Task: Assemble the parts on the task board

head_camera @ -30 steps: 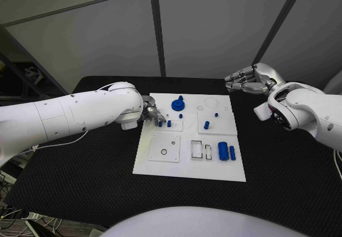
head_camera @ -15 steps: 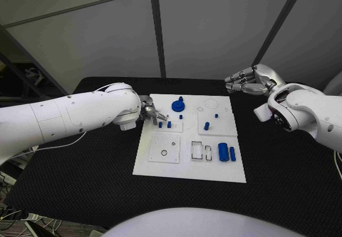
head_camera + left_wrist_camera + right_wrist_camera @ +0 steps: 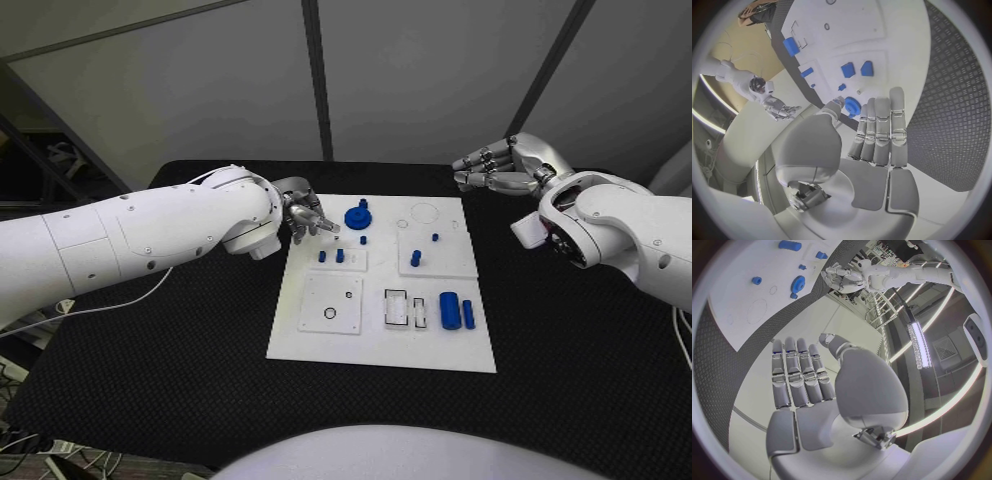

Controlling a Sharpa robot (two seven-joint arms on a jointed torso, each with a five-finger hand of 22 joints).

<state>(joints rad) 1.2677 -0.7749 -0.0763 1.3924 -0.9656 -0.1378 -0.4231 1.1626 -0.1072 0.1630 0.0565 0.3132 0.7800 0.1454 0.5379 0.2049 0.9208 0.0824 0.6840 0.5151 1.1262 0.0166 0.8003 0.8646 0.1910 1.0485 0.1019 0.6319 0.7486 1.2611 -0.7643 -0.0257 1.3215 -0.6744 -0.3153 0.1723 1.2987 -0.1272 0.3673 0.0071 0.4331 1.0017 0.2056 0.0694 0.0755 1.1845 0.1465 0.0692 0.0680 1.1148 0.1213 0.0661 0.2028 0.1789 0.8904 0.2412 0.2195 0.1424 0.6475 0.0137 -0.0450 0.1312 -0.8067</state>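
The task board (image 3: 384, 345) lies flat in the middle of the black table (image 3: 173, 340), long edges running away from the robot. Near its far left corner stands a blue gear-shaped part (image 3: 358, 214), with a small blue peg (image 3: 364, 239) just on the near side of it. Two short blue pegs (image 3: 330, 256) stand side by side in a raised oblong block at the left edge. A taller blue peg (image 3: 415, 257) stands in the block toward the right edge, a small one (image 3: 434, 237) beyond it. Toward the near right, a thick blue cylinder (image 3: 449, 309) and a thinner one (image 3: 467, 310) lie side by side, just beside two rectangular recesses (image 3: 404, 307); what those recesses hold cannot be told. A square plate (image 3: 332, 303) with a round hole sits at the left edge. The left hand (image 3: 304, 216) hovers at the far left corner of the board, fingers straight and together, holding nothing, fingertips (image 3: 879, 102) near the gear. The right hand (image 3: 498, 165) is off the far right corner, well apart from the board, fingers extended, empty
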